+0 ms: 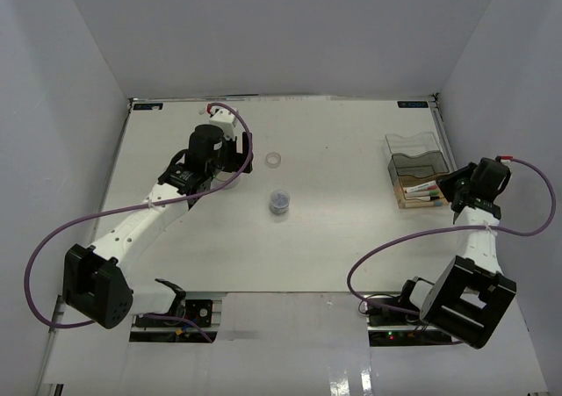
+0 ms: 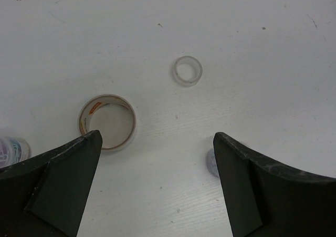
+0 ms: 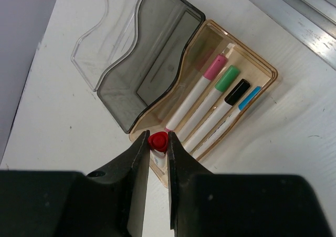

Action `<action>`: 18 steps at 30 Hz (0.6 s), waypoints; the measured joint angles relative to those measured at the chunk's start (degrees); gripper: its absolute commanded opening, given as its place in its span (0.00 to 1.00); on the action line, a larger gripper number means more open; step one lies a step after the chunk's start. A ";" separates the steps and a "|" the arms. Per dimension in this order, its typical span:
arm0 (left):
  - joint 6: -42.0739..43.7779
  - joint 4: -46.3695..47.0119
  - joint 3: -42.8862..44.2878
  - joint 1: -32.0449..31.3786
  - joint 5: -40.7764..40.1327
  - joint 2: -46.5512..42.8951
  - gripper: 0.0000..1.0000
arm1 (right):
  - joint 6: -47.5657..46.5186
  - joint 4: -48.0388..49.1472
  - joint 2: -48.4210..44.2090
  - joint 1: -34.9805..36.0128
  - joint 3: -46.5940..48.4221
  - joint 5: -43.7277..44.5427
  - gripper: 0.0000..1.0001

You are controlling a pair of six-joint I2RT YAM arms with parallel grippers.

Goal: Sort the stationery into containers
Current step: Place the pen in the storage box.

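My right gripper (image 3: 157,142) is shut on a red-capped marker (image 3: 158,139), holding it by the cap end over the near corner of the tan tray (image 3: 264,64). Pink (image 3: 198,89), green (image 3: 214,96), black (image 3: 229,101) and blue (image 3: 247,99) capped markers lie side by side in that tray. The grey-tinted clear compartments (image 3: 152,63) adjoin it. My left gripper (image 2: 157,145) is open and empty above the table. The beige tape roll (image 2: 107,121) lies just ahead of its left finger. The small clear ring (image 2: 187,71) lies farther on.
One clear tub (image 1: 279,202) stands mid-table, partly hidden behind my left gripper's right finger in the wrist view (image 2: 211,162). Another tub (image 2: 10,150) shows at that view's left edge. The organiser (image 1: 416,169) sits near the table's right edge, by the right wall.
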 measured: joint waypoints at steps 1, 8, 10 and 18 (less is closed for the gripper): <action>0.02 0.00 0.00 0.00 -0.22 -0.02 0.98 | 0.09 0.28 0.52 0.00 0.00 -0.04 0.11; 0.22 0.02 -0.02 0.02 -1.33 -0.04 0.98 | 0.33 1.90 3.69 0.00 0.00 -0.31 0.22; 0.24 0.04 -0.02 0.02 -1.40 -0.04 0.98 | 0.28 2.40 4.66 0.00 0.00 -0.46 0.26; 0.37 0.04 -0.02 0.00 -1.44 -0.04 0.98 | -0.35 2.93 8.22 0.00 -0.07 -0.96 0.39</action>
